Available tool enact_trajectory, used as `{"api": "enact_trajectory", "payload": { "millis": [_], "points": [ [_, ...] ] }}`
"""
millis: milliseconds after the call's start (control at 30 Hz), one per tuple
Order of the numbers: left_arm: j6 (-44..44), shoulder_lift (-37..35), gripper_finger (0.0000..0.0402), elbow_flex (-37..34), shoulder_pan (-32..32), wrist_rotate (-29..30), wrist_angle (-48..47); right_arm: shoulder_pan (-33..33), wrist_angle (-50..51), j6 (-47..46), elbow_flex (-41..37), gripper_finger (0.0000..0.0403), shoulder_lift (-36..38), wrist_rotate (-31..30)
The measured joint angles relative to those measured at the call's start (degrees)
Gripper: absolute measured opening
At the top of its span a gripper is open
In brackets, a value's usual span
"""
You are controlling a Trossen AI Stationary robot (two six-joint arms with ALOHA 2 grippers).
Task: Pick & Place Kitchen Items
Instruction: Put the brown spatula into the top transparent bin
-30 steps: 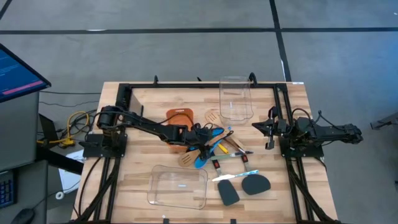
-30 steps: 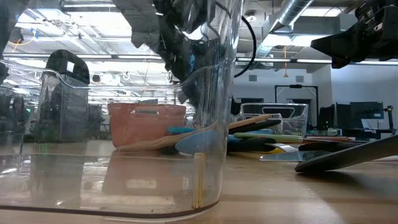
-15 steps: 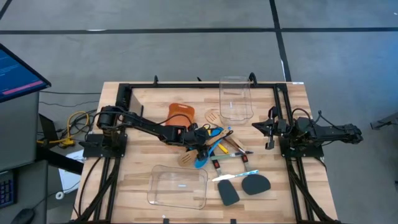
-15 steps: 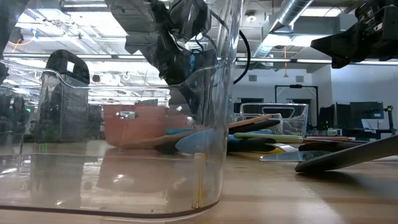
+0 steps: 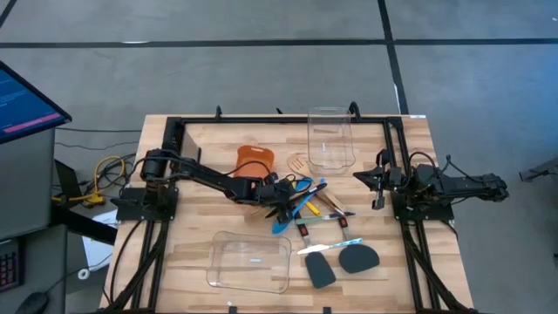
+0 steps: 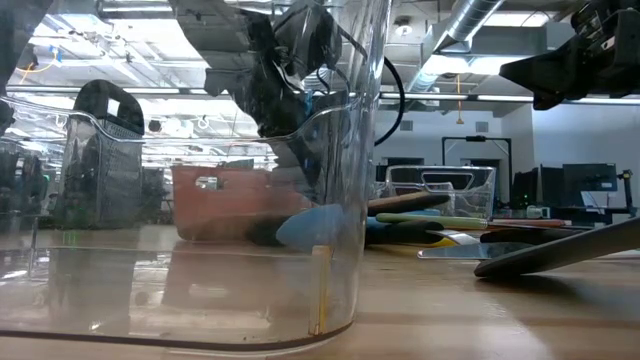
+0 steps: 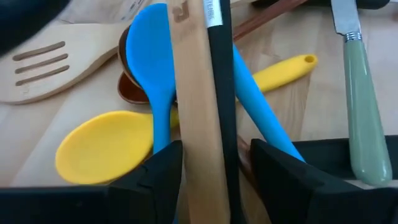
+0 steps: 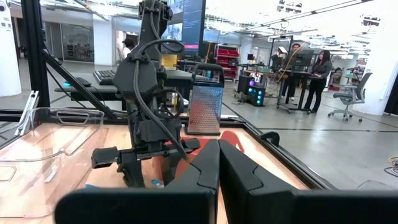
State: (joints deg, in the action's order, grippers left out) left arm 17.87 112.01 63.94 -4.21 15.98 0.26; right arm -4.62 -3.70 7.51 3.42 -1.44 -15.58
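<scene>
**L gripper over utensil pile, straddling two handles; R arm parked**

Landmark = orange bin (image 5: 254, 158), sitting on the wooden table (image 5: 200, 139) left of centre.

L gripper (image 5: 277, 202) is just right of the bin, low over the utensil pile. Wrist cam: fingers (image 7: 155, 177) part open, w/ a wooden handle (image 7: 196, 124) and a black handle (image 7: 222, 106) running between them. Can't tell if the pads touch either handle, so no confirmed grip.

Pile items right of the bin, from wrist cam: blue spoon (image 7: 155, 68) lying over a yellow spoon (image 7: 106, 143); slotted wooden turner (image 7: 43, 68) beside them; a pale green-handled knife (image 7: 364, 118) at the pile's far edge. In the high view the turner (image 5: 298, 163) lies nearest the bin.

Two black spatulas (image 5: 340, 262) lie well apart from the bin, twd the front-right of the table, beside a clear container (image 5: 251, 260). A 2nd clear container (image 5: 330, 138) stands right of the bin near the back edge.

R gripper (image 5: 380, 187) is far right of the bin at the table's side, fingers (image 8: 211, 168) closed together, holding nothing.
</scene>
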Motion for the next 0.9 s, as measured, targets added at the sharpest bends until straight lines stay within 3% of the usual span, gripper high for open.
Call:
{"api": "enact_trajectory", "payload": {
  "millis": [300, 700, 900],
  "points": [
    [0.0, 0.0, 0.0171, 0.0, 0.0, -0.1, 0.2, 0.0, 0.0, 0.0, 0.0, 0.0000, 0.0, 0.0],
    [0.4, -0.1, 0.0071, 0.0, 0.0, -0.3, 0.4, 0.0, 0.0, 0.0, 0.0, 0.0000, 0.0, 0.0],
    [0.6, -0.2, 0.0061, 0.0, 0.0, -0.3, 0.8, 0.0, 0.0, 0.0, 0.0, 0.0000, 0.0, 0.0]
  ]
}}
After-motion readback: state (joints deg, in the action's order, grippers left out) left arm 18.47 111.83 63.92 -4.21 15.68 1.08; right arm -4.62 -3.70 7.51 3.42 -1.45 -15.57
